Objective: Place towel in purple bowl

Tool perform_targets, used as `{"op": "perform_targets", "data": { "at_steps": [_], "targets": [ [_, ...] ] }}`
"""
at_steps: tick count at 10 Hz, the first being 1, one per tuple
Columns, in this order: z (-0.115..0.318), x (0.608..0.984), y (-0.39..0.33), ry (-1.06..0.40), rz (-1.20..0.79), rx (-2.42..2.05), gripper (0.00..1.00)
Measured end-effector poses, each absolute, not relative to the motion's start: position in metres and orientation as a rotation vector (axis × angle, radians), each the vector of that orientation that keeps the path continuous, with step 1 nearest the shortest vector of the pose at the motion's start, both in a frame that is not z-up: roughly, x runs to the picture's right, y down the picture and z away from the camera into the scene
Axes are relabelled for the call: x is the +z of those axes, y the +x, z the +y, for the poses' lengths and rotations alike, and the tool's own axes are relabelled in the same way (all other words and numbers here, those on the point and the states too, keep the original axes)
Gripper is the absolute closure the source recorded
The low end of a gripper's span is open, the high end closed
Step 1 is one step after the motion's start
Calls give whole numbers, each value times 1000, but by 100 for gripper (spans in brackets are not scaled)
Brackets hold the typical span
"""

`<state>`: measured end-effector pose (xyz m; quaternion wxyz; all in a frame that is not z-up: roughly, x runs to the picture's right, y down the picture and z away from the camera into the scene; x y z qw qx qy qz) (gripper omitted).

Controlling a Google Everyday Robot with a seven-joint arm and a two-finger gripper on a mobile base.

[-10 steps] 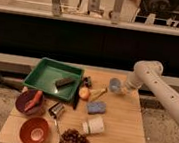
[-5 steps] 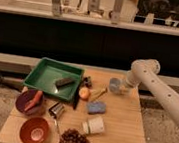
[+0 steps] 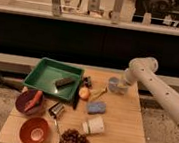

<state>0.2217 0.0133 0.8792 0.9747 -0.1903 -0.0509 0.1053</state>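
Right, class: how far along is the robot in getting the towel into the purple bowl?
Done: nothing yet. The towel lies at the back right of the table, far from the purple bowl, which holds what looks like a carrot. In hand: the hand is shut, raised above the table at the towel; a grip cannot be confirmed. Left: lift it, carry it left, release it in the bowl.

Gripper (image 3: 121, 82) closed, raised above table by towel (image 3: 113, 86) at table's (image 3: 118, 136) 2 o'clock; purple bowl (image 3: 21, 107) at 9 o'clock, well apart.
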Motion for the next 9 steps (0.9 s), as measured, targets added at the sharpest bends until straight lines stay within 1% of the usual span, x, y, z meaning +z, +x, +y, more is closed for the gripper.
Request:
{"op": "perform_targets", "data": {
  "at_steps": [2,5,9],
  "targets": [
    [11,878,219,-373,-104,217,100],
    [-6,884,216,-342,-102,241,100],
    [-14,884,212,-320,-105,254,100]
  ]
}}
